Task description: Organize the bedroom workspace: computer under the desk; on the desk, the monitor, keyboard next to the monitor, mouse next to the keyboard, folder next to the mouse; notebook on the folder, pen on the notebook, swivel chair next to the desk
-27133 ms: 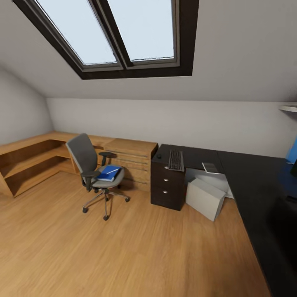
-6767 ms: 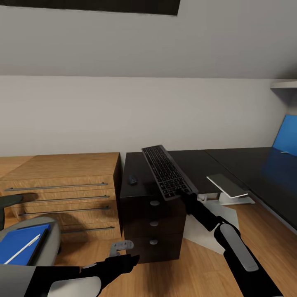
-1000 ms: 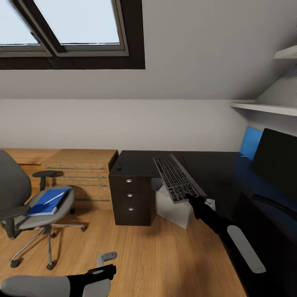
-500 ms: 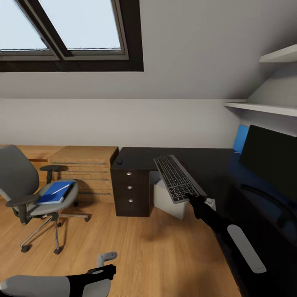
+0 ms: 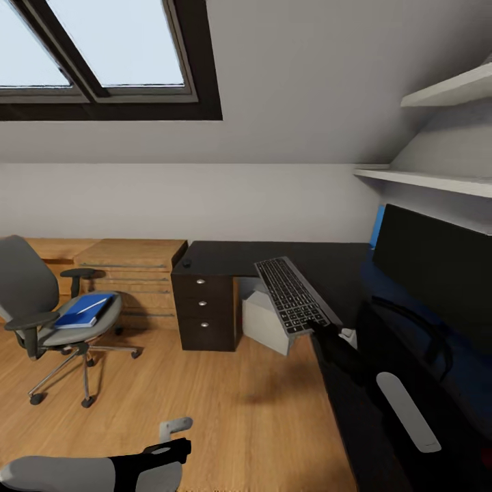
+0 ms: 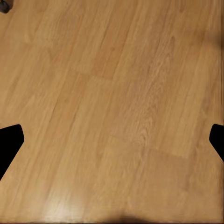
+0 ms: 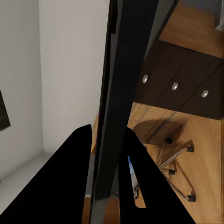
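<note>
Head view: the right gripper [image 5: 321, 333] is clamped on the near edge of the keyboard [image 5: 294, 294], holding it up in the air, tilted, above the inner corner of the black desk [image 5: 273, 257]. The monitor [image 5: 437, 270] stands on the desk's right wing, black screen facing the room. The computer [image 5: 265, 321] (pale box) sits on the floor under the desk, just beside the black drawer unit [image 5: 203, 313]. A small dark mouse [image 5: 186, 262] lies on the desk top above the drawers. The swivel chair [image 5: 48, 311] is well apart from the desk, at the left, in front of the wooden drawer chest [image 5: 130, 270]. The blue folder [image 5: 83, 311] lies on its seat with a thin white pen [image 5: 94, 305] across the top; the notebook is too hard to tell apart here. The left gripper [image 5: 174, 437] hangs low over the plank floor [image 5: 205, 410].

Left wrist view: the floor, with two black fingertips [image 6: 9, 142] at opposite edges, spread wide, nothing between them.

Right wrist view: the fingers [image 7: 70, 182] pinch the keyboard seen edge-on; drawer knobs and the chair's base show beyond it.
</note>
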Motion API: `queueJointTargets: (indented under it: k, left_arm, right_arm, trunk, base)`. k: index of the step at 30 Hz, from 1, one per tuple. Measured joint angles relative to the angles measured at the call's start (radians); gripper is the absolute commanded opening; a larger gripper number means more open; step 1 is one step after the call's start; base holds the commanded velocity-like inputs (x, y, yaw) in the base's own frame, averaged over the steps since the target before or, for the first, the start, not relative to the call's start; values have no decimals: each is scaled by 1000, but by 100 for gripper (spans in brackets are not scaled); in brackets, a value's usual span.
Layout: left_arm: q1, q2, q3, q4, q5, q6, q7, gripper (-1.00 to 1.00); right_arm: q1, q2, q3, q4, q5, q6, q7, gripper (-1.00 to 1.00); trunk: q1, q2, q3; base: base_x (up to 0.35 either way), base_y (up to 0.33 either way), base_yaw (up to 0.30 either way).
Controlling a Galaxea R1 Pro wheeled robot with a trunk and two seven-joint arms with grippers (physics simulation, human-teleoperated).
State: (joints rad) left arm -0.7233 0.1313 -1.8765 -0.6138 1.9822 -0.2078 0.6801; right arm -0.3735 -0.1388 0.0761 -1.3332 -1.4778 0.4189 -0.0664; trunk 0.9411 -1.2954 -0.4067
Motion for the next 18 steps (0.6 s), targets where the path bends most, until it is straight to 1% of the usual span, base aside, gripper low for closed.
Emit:
queueJointTargets:
  k: [3, 7, 11, 18]
  left_arm:
    - [0, 0, 0, 0, 0, 0, 0, 100]
    - [0, 0, 0, 0, 0, 0, 0, 100]
    - [0, 1, 0, 19, 0, 0, -1, 100]
    - [0, 2, 0, 33, 0, 0, -1, 100]
  right_arm:
    - [0, 0, 0, 0, 0, 0, 0, -100]
    - [0, 0, 0, 1, 0, 0, -1, -100]
    - [0, 0, 1, 2, -2, 0, 0, -100]
    - [0, 0, 1, 5, -3, 0, 4, -100]
  trunk:
    - [0, 0, 0]
    - [0, 0, 0]
    - [0, 0, 0]
    - [0, 0, 0]
  base:
    - [-217, -249, 0]
    - [-79, -305, 0]
    - [-6, -57, 0]
    - [-1, -9, 0]
